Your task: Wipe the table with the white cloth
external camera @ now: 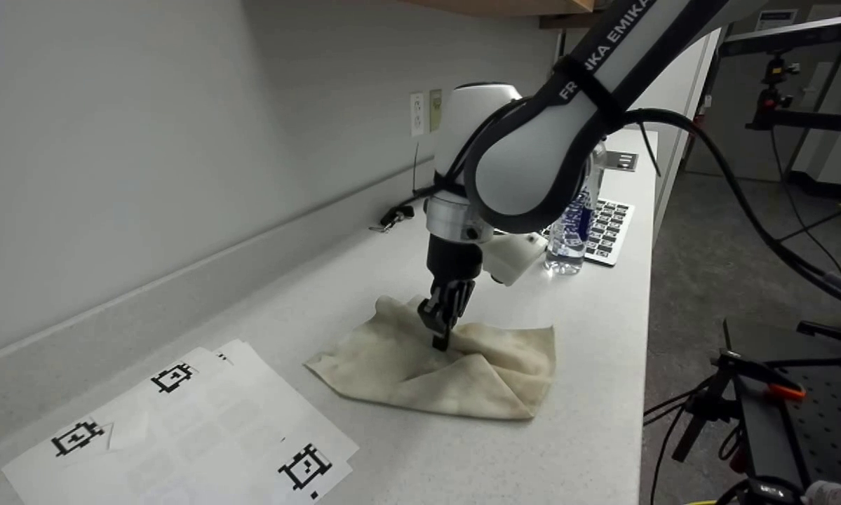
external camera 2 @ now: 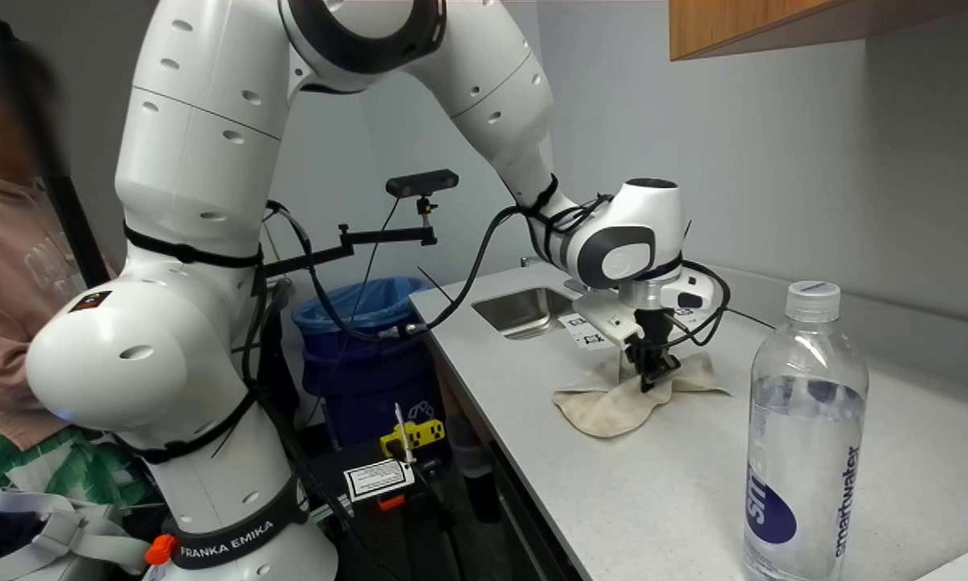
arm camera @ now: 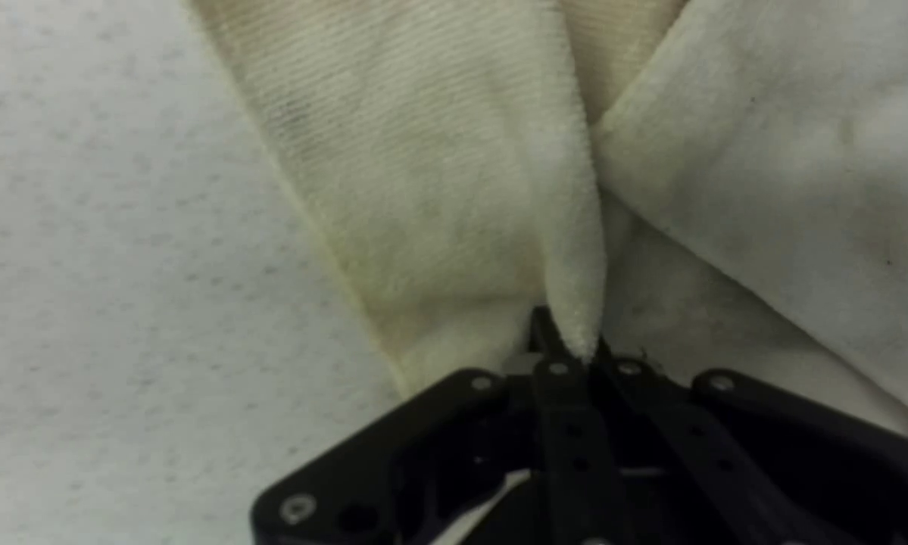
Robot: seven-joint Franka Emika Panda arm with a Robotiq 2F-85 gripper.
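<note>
The off-white cloth (external camera: 392, 365) lies rumpled and spread on the white speckled table (external camera: 595, 351). It also shows in an exterior view (external camera 2: 609, 410) and fills much of the wrist view (arm camera: 438, 166). My gripper (external camera: 441, 340) points down at the middle of the cloth, with its tips at table height. In the wrist view the gripper (arm camera: 571, 341) is shut on a pinched fold of the cloth, which rises between the two fingers. The tips are partly hidden by the fold. The gripper also shows dark against the cloth in an exterior view (external camera 2: 649, 379).
A water bottle (external camera: 567, 242) stands on the table, large in the foreground of an exterior view (external camera 2: 806, 452). A keyboard-like patterned board (external camera: 611, 231) lies behind it. Marker sheets (external camera: 210, 435) lie beside the cloth. A sink (external camera 2: 524, 312) and a wall (external camera: 146, 175) border the area.
</note>
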